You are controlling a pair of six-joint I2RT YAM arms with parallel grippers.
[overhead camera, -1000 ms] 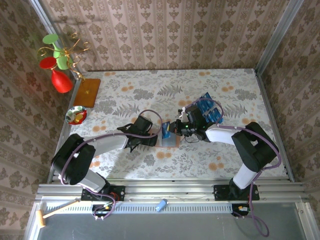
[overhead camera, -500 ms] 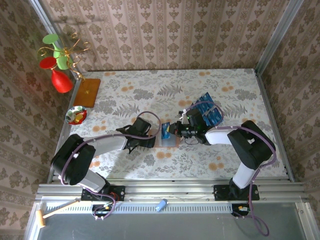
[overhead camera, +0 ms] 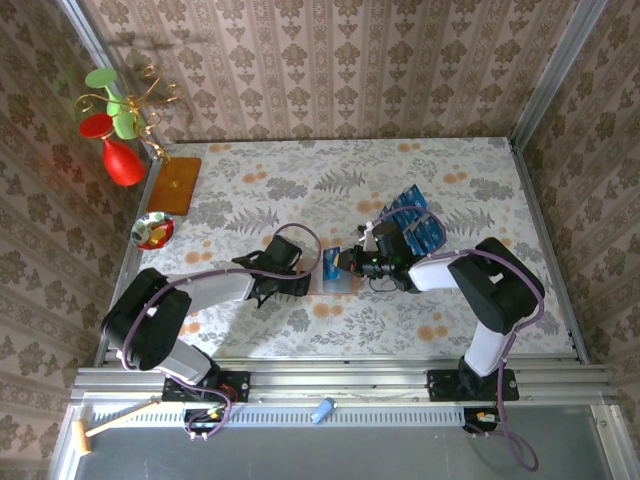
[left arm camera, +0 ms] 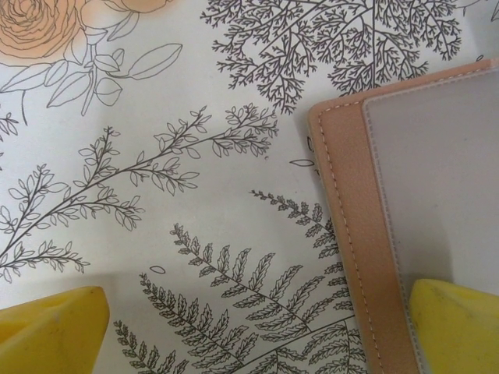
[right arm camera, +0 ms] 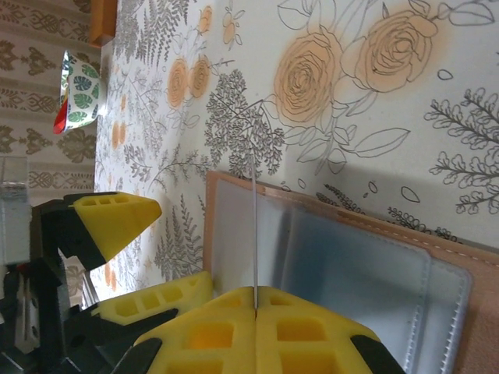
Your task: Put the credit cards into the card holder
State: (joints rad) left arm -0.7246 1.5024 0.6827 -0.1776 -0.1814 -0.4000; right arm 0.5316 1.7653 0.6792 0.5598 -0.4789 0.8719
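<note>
**Desk:** Where is the card relative to the jaws?

**Operator:** The card (right arm camera: 255,195) is pinched at its near end between the fingertips of my right gripper (right arm camera: 256,302), jaws clenched on it. From the right wrist I see it edge-on, as a thin line running forward from the fingers. It crosses the grey lining of the holder (right arm camera: 335,265) and passes that holder's stitched edge. I cannot tell whether it touches the lining.

**Desk:** And from above?

**Operator:** The card (overhead camera: 331,264) shows blue, tilted over the middle of the holder's far part. The holder (overhead camera: 340,284) lies open and flat on the table (overhead camera: 450,170), between my two grippers.

**Desk:** What about the left side?

**Operator:** My left gripper (left arm camera: 249,335) has its jaws spread wide and grasps nothing. One finger (left arm camera: 456,327) sits over the holder's (left arm camera: 437,179) lining just inside the brown border. The other (left arm camera: 47,327) is over bare cloth beside it.

**Desk:** The other cards?

**Operator:** The cards (overhead camera: 415,222) lie fanned beyond my right arm, well apart from the holder.
</note>
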